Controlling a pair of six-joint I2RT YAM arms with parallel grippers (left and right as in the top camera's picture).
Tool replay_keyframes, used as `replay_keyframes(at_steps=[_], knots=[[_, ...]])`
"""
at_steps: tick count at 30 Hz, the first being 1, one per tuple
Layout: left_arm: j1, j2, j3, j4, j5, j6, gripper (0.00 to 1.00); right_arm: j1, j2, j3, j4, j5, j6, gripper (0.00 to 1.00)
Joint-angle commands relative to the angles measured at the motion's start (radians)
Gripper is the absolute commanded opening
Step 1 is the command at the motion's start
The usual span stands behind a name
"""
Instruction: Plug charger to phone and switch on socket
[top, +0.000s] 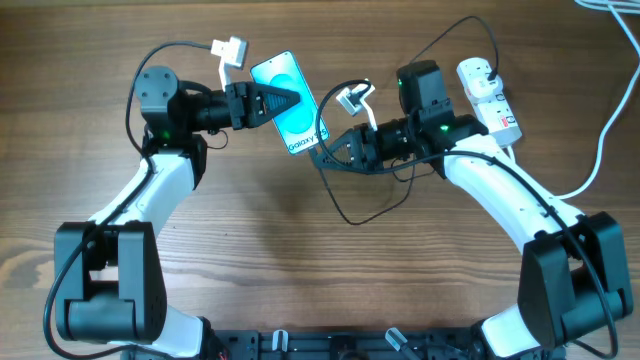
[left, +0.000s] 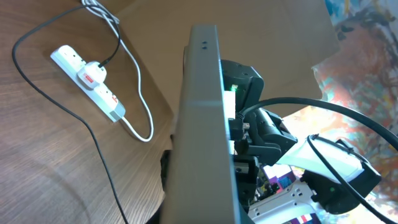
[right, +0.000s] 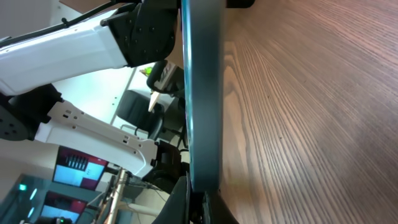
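Observation:
My left gripper (top: 268, 103) is shut on the phone (top: 292, 108), holding it off the table with its teal screen facing up. The left wrist view shows the phone (left: 202, 124) edge-on. My right gripper (top: 330, 150) is at the phone's lower end, shut on the black plug tip of the charger. In the right wrist view the jaws (right: 202, 208) press that tip against the phone's bottom edge (right: 202, 93). The charger's thin black cable (top: 345, 215) loops over the table to its white adapter (top: 478, 72), which sits in the socket (top: 492, 100) at the far right.
The socket (left: 87, 74) and its thick white lead (left: 140, 106) also show in the left wrist view. The white lead (top: 605, 130) bends back towards the table's back right. Both arm bases stand at the front edge.

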Motion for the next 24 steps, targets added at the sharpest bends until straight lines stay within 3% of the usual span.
replay_keyframes(at_steps=[1, 24], knots=[[-0.071, -0.005, -0.024, -0.010, 0.156, 0.047, 0.04, -0.002, 0.001, 0.024, 0.061, 0.046, 0.045, 0.04], [-0.161, -0.005, -0.165, -0.011, 0.174, 0.073, 0.04, -0.003, -0.003, 0.026, 0.121, 0.025, 0.090, 0.04]])
